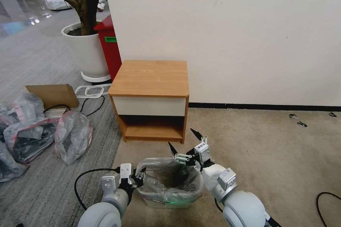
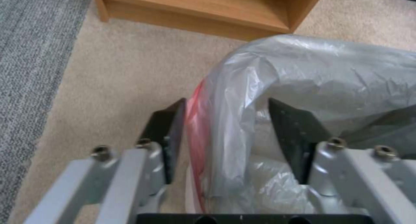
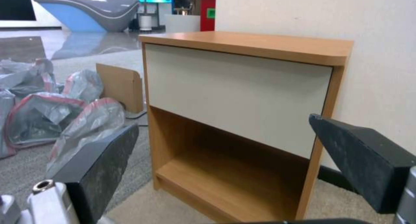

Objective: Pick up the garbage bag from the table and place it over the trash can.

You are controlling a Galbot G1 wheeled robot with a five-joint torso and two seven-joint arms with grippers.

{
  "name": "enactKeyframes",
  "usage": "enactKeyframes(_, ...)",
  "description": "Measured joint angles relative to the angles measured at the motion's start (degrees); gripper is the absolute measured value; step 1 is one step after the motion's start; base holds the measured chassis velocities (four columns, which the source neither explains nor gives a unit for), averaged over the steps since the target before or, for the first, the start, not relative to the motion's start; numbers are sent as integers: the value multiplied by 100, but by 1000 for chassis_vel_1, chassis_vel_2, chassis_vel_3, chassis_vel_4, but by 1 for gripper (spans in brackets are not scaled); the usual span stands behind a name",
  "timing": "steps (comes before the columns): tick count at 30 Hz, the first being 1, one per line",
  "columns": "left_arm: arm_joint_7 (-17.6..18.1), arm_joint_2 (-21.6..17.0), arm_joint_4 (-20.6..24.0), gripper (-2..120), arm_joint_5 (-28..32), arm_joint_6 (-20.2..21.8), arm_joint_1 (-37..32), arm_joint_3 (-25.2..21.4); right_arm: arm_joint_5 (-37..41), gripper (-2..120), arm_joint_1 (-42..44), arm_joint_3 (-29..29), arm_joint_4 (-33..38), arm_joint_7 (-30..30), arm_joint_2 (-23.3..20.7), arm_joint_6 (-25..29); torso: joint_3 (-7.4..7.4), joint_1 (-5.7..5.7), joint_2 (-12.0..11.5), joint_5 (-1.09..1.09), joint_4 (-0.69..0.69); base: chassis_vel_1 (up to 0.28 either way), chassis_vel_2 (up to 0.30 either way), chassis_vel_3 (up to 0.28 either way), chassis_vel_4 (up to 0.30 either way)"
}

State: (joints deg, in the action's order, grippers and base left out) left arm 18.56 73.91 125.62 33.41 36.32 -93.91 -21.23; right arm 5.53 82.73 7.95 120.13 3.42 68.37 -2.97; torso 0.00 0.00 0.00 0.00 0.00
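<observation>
The garbage bag [image 1: 170, 181], crinkly grey plastic with a pinkish-red rim, is draped over the cream trash can [image 1: 167, 204] on the carpet in front of the table [image 1: 149, 78]. My left gripper [image 1: 139, 179] is at the can's left rim. In the left wrist view the left gripper [image 2: 229, 129] is open, its black fingers [image 2: 167, 133] straddling the garbage bag [image 2: 303, 71] where it folds over the edge. My right gripper [image 1: 183, 140] hangs open just above the can's far right rim and holds nothing. In the right wrist view the right gripper [image 3: 229, 152] faces the table [image 3: 242, 87].
Stuffed grey-pink bags [image 1: 72, 134] and a flat cardboard box [image 1: 53, 94] lie on the grey carpet to the left. A red bin [image 1: 110, 46] and a white plant pot [image 1: 87, 49] stand behind the table. The wall is close behind. A black cable [image 1: 326, 198] lies at right.
</observation>
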Motion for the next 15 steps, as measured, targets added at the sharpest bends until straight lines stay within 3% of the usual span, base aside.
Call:
enactKeyframes(2,0,1,-1,65,-6,-26,-20,-11,-9,100,-3,-14,0,4,29,0,0,0,0,0,0,0,0,0,0)
enactKeyframes(9,-50,-62,260,85,-41,-34,-131,-86,-12,100,-28,-5,-2,4,28,-9,0,0,0,0,0,0,0,0,0)
enactKeyframes(12,-298,-187,553,99,39,226,-237,-159,-9,100,-56,1,-2,4,39,24,0,0,0,0,0,0,0,0,0)
enactKeyframes(14,-396,-205,590,99,-20,205,-256,-178,-10,100,-60,-3,-7,3,65,34,0,0,0,0,-1,0,0,0,0)
enactKeyframes(15,-528,-213,586,99,-254,-10,-278,-190,-11,100,-59,-3,-31,-11,104,60,0,0,0,0,0,0,0,0,0)
